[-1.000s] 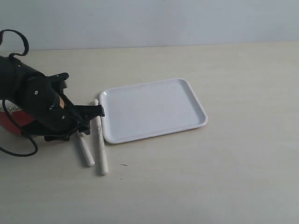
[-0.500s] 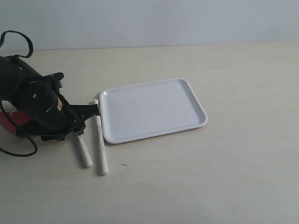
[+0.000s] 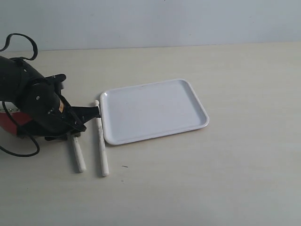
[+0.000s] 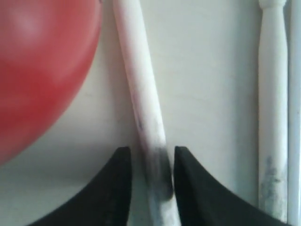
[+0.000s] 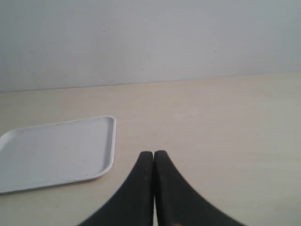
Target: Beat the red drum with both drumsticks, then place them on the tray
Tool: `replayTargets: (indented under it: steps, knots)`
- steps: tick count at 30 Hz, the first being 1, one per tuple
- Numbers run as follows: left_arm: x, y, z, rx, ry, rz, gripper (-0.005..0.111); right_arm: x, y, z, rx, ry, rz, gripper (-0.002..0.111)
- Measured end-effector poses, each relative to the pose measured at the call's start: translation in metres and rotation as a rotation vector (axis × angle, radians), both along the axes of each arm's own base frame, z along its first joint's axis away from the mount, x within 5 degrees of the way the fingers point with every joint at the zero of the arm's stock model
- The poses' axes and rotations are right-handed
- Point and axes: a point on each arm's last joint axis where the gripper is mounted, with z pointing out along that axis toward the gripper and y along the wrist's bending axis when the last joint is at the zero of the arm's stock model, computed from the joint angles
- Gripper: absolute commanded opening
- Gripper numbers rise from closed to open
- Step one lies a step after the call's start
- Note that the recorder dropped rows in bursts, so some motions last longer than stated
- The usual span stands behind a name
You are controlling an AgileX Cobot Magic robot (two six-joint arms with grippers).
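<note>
Left claw (image 4: 151,151) low, astride 1 drumstick (image 4: 141,94), grip unclear | right claw (image 5: 154,153) level, closed, empty

Glossy red drum (image 4: 42,66), smooth white tray (image 3: 150,110)

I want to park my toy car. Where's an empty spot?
The tray is bare inside, and so is the table right of it. Crowded left of the tray: two drumsticks, the left gripper, the red drum.

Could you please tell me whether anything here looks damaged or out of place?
Nothing is spilled or broken. Only dark grey smudges stand out, on the drumstick straddled by the left gripper and on the second drumstick.
</note>
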Motion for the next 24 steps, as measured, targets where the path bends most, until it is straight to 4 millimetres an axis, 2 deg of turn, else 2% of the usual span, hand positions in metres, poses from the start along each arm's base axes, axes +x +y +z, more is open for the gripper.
replayTargets:
  steps: [2, 16, 21, 24]
  knots:
    - [0.001, 0.001, 0.000, 0.002, -0.003, -0.003, 0.000, 0.000, 0.000, 0.000, 0.000, 0.000, 0.000, 0.000]
    - [0.002, 0.000, 0.001, 0.016, -0.011, -0.068, 0.000, 0.000, 0.000, 0.000, 0.000, 0.000, 0.000, 0.000]
    - [-0.003, 0.003, 0.010, 0.032, -0.012, -0.111, 0.000, 0.000, 0.000, 0.000, 0.000, 0.000, 0.000, 0.000]
    - [-0.004, 0.003, 0.031, 0.020, -0.067, -0.145, 0.000, 0.000, 0.000, 0.000, 0.000, 0.000, 0.000, 0.000]
